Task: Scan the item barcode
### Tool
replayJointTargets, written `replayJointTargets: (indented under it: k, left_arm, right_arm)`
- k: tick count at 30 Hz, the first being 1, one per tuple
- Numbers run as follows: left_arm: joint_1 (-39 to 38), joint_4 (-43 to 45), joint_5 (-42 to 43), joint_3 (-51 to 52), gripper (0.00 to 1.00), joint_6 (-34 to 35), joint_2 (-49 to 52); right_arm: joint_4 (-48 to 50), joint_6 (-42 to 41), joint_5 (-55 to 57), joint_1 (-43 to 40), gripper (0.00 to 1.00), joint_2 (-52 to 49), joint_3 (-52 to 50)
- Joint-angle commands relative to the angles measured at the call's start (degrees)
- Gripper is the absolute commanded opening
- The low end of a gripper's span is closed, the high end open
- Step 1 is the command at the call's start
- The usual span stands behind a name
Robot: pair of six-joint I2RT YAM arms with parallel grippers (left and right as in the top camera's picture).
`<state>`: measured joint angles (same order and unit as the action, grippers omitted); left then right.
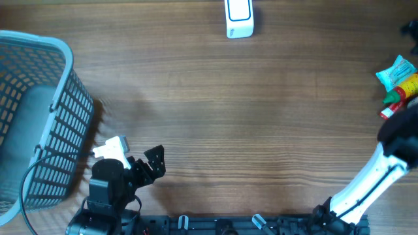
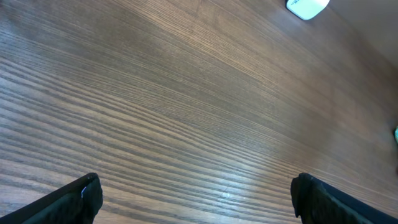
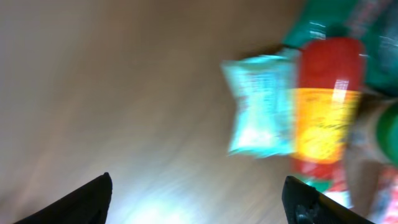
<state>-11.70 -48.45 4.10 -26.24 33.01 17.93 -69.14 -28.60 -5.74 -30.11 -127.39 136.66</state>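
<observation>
The items lie in a pile at the table's right edge: a teal packet (image 1: pixel 396 72) and a red bottle with a yellow label (image 1: pixel 403 93). The blurred right wrist view shows the teal packet (image 3: pixel 261 106) beside the red bottle (image 3: pixel 326 106), both ahead of my right gripper (image 3: pixel 199 199), which is open and empty. The white scanner (image 1: pixel 238 18) stands at the far edge, centre, and is visible in the left wrist view as the scanner (image 2: pixel 306 7). My left gripper (image 1: pixel 138 151) rests near the front left, and the left gripper (image 2: pixel 196 193) is open over bare wood.
A light blue mesh basket (image 1: pixel 39 117) stands at the left edge, close to the left arm. More packaging, dark green (image 3: pixel 336 25), lies behind the bottle. The right arm (image 1: pixel 366 179) reaches from the front edge toward the pile.
</observation>
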Motion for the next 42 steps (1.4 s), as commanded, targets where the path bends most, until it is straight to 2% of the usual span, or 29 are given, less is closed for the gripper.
replayJointTargets:
  k: [1,4,6,16,23,28,33,36,42]
  left_arm:
    - [-0.24,0.13,-0.79,-0.72,1.0,-1.29,-0.37]
    - [-0.24,0.13,-0.79,-0.72,1.0,-1.29,-0.37]
    - [-0.24,0.13,-0.79,-0.72,1.0,-1.29,-0.37]
    - [-0.24,0.13,-0.79,-0.72,1.0,-1.29,-0.37]
    - [-0.24,0.13,-0.79,-0.72,1.0,-1.29,-0.37]
    - [-0.24,0.13,-0.79,-0.72,1.0,-1.29,-0.37]
    - [-0.24,0.13,-0.79,-0.72,1.0,-1.29,-0.37]
    - [-0.24,0.13,-0.79,-0.72,1.0,-1.29,-0.37]
    - [-0.24,0.13,-0.79,-0.72,1.0,-1.29,-0.37]
  right_arm:
    - [-1.88,0.74,-17.16,2.14,0.89,16.87,2.51]
    - [-4.61,4.85,-18.25,5.7,0.89,27.3,2.51]
    - [-6.95,5.9,-17.86,8.26,0.99,33.77,2.51]
    - [-15.87,5.92,-17.88,10.34,0.99,58.6,2.51]
    - [-22.99,6.08,-15.54,10.34,1.0,65.94,2.34]
    - [-22.99,12.44,-20.35,10.34,1.0,66.51,1.7]
    - [-22.99,13.6,-19.34,10.34,1.0,69.46,-6.49]
    - [-22.6,13.25,-14.86,11.37,1.0,74.36,-14.34]
    - [-9.6,8.11,-7.06,18.62,1.0,88.35,-34.69]
